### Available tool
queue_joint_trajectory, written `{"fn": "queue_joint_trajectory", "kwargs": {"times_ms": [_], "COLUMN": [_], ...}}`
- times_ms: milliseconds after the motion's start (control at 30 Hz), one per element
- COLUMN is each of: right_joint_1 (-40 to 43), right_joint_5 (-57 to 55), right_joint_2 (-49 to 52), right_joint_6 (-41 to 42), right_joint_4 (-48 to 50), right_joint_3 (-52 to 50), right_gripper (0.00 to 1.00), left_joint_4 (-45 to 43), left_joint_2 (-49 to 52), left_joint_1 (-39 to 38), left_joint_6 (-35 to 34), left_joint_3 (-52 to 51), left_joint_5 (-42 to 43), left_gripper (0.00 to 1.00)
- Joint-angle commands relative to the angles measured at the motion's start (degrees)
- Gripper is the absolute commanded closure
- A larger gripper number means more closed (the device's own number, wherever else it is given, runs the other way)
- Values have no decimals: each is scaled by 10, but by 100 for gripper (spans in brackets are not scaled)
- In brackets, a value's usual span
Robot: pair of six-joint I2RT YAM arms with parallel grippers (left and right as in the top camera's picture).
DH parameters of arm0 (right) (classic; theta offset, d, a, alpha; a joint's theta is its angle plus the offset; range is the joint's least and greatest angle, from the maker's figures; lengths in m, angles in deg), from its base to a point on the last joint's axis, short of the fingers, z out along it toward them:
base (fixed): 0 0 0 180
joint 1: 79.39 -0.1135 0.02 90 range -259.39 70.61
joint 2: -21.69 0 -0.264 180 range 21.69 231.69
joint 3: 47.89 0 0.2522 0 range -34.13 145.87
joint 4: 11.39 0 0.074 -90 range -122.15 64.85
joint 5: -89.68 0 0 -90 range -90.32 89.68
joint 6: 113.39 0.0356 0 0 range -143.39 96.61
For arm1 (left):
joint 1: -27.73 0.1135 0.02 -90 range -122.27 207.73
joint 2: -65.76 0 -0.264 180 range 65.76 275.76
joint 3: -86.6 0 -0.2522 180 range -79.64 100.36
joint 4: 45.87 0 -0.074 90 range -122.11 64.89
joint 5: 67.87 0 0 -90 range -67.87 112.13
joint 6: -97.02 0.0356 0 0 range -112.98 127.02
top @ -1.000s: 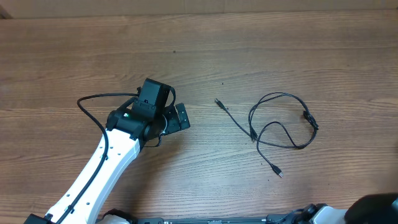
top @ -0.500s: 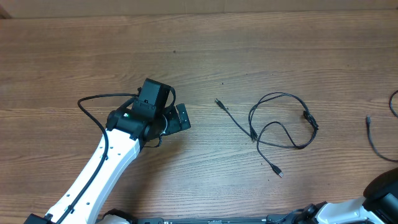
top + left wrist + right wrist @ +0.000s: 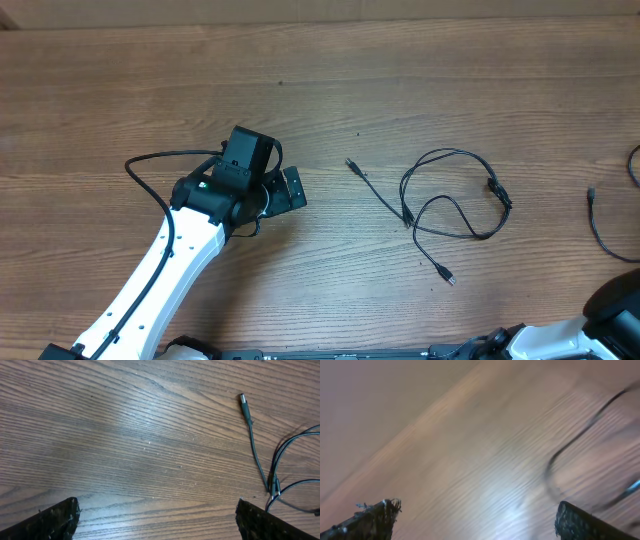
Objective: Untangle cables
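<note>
Plainly, the left hand [image 3: 287, 190] stands wide open and empty over the brown wooden surface [image 3: 120, 90]. A thin black looped cord [image 3: 408, 215] lies to its right at mid-surface, apart from it, with one small plug end [image 3: 243, 402] pointing toward the hand. A second thin black cord [image 3: 596, 218] lies well apart, near the right edge. The right hand [image 3: 475, 520], seen only in its own blurred wrist view, is spread wide with nothing held, and a dark cord [image 3: 560, 453] curves beyond it.
</note>
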Motion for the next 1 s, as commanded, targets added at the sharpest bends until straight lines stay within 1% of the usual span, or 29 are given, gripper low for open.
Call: {"fn": "queue_joint_trajectory", "kwargs": {"times_ms": [0,100,200,367,500,600,667,833,900,967], "right_joint_1": [-54,-108,-172,-241,-266,-270,-270,-276,-282,-294], "right_joint_5": [69,34,-48,-126,-165,-173,-172,-109,-108,-100], "right_joint_2": [-1,0,3,5,5,5,5,5,5,5], "right_joint_6": [-51,-83,-94,-97,-97,-98,-102,-145,-147,-171], "right_joint_4": [-61,-135,-208,-250,-257,-259,-258,-242,-222,-190], "right_joint_3": [4,3,-11,-50,-86,-116,-140,-205,-227,-252], "right_gripper": [0,0,0,0,0,0,3,4,6,13], "left_joint_4": [0,0,0,2,1,0,-2,-8,-7,-7], "left_joint_2": [4,4,4,4,4,4,4,4,4,4], "left_joint_1": [-2,-2,-2,-1,-1,-1,-1,12,23,38], "left_joint_6": [-4,-4,-4,-4,-4,-22,-35,-55,-60,-60], "left_joint_3": [4,4,4,4,4,4,4,4,4,4], "left_joint_5": [0,-2,-12,-35,-71,-93,-110,-125,-125,-119], "left_gripper": [0,0,0,0,0,1,0,0,0,0]}}
